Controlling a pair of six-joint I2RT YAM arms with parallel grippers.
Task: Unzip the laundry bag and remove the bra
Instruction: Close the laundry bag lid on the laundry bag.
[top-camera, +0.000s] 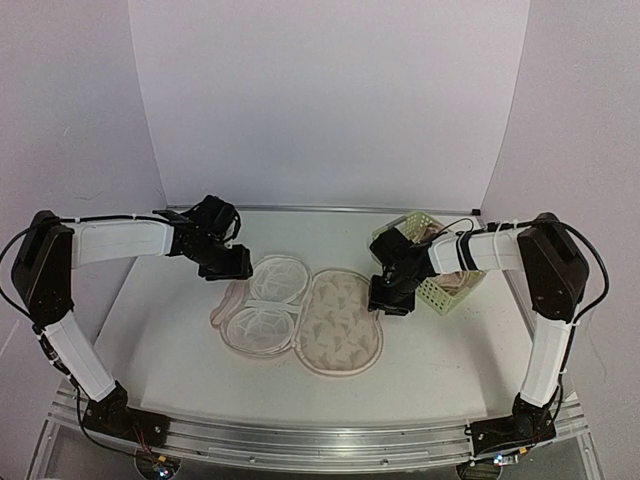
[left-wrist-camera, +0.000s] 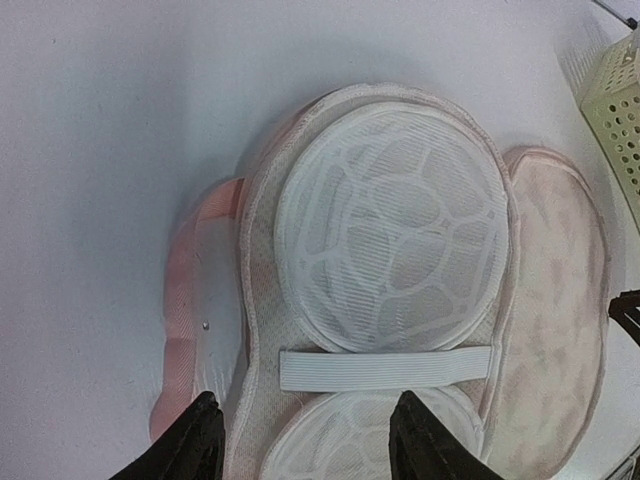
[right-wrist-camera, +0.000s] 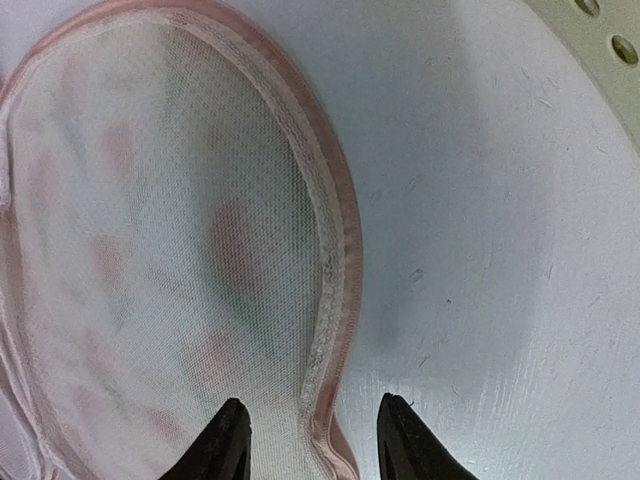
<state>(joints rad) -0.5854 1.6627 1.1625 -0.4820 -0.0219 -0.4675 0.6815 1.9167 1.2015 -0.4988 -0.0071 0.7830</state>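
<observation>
The flat beige leaf-print fabric laundry bag (top-camera: 340, 322) is lying splayed open mid-bench (top-camera: 160, 340), with white lattice domes (top-camera: 277, 279) showing on its left half. Left claw (top-camera: 236, 266) hangs over that half, fingers partly spread. Right claw (top-camera: 389, 302) is spread too, straddling the bag's pink right rim, just beside the yellow-green plastic basket (top-camera: 441, 296).

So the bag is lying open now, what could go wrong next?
1. The open right fingers straddle the laundry bag at its pink rim. Closing there might drag the whole bag instead of what's inside.
2. The open left fingers hang over the white elastic band and mesh dome, so they could snag on them.
3. The right arm sits close to the yellow-green basket and might bump it.
</observation>
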